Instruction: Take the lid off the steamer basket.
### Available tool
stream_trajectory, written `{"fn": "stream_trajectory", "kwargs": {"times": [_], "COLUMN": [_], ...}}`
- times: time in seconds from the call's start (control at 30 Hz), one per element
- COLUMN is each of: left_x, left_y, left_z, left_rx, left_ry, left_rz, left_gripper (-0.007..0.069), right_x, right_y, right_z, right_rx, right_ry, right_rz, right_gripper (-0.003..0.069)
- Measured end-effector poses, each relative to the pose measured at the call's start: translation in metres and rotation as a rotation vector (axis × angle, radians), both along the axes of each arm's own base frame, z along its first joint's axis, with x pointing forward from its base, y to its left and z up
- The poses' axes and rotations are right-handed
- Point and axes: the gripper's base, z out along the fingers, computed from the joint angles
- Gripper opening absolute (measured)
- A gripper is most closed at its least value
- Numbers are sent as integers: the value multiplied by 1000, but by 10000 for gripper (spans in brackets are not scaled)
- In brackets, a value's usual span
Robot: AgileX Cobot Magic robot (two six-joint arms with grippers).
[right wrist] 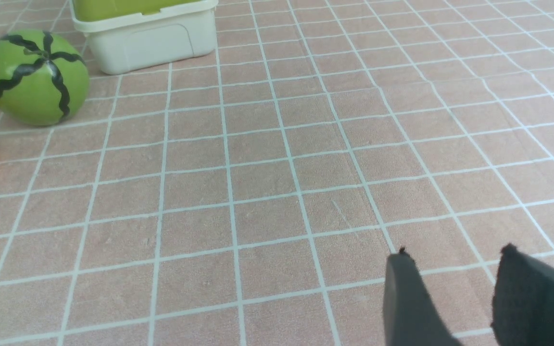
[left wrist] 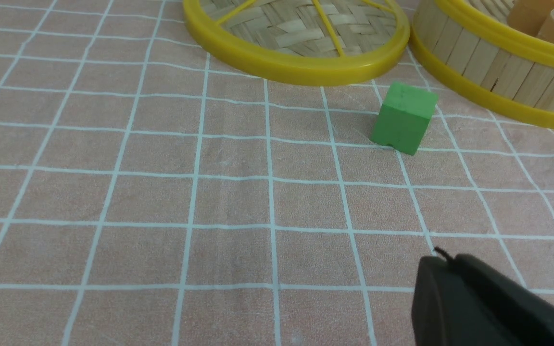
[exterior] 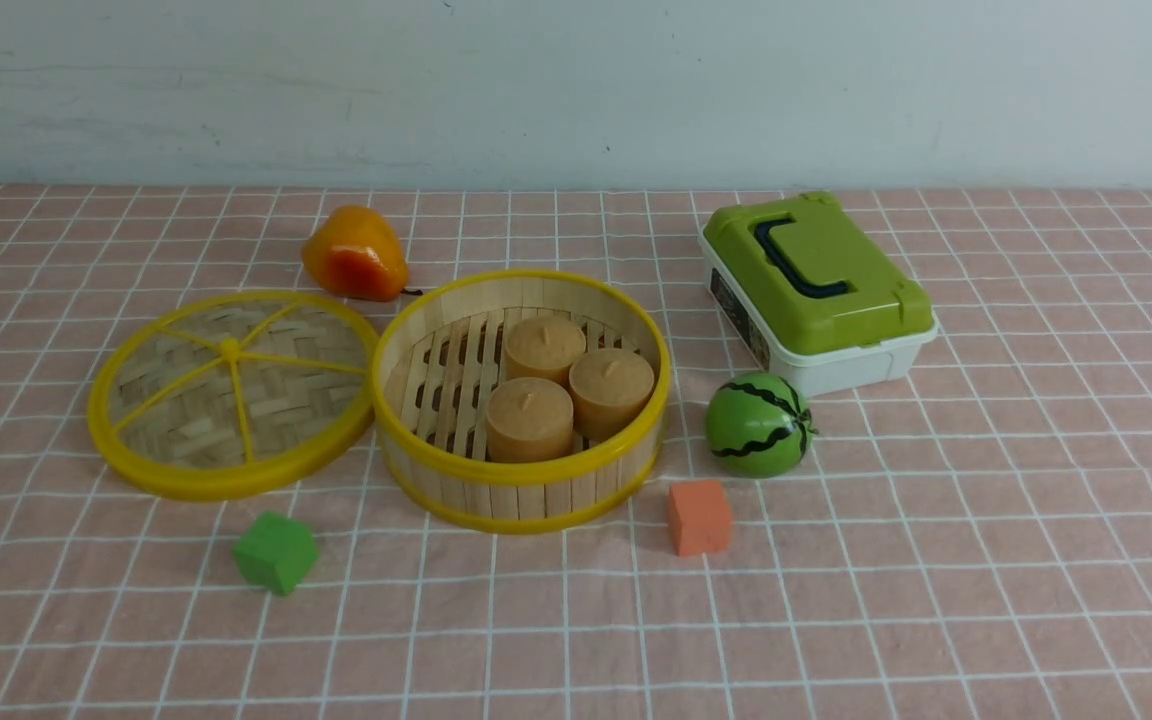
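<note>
So from where I'm sitting this one looks basically done. Nearest to me, the left gripper (left wrist: pixel 443 269) only shows as a dark lump in its own wrist cam, hanging over bare cloth, and I honestly can't tell if its fingers are together or apart. The right gripper (right wrist: pixel 455 259) has its two fingers apart with a clear gap between them, nothing held, also over bare cloth. Neither arm shows in the front view at all. A bit further out there's a green cube (exterior: pixel 275 551) just in front of the lid and an orange cube (exterior: pixel 699 516) in front and to the right of the basket. Then the main stuff: the lid (exterior: pixel 232 392) is lying flat on the tablecloth (exterior: pixel 936 600) just to the left of the steamer basket (exterior: pixel 521 485), rims touching or nearly so, can't say which. The basket is open and you can see three tan round cakes (exterior: pixel 568 388) sitting inside. A toy watermelon (exterior: pixel 758 424) sits to its right, the white box with green lid (exterior: pixel 816 290) beyond that, and an orange pear (exterior: pixel 354 254) at the back. Nothing left to do as far as I can judge.
</note>
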Motion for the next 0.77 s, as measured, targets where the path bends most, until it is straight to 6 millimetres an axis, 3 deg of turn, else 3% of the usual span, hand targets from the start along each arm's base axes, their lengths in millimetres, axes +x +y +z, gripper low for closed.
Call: {"fn": "stream_trajectory", "kwargs": {"times": [0.77], "left_x": [0], "left_y": [0], "left_z": [0], "left_rx": [0], "left_ry": [0], "left_rz": [0], "left_gripper": [22], "right_x": [0], "right_y": [0], "right_z": [0], "right_rx": [0], "right_ry": [0], "right_rz": [0], "right_gripper": [241]}}
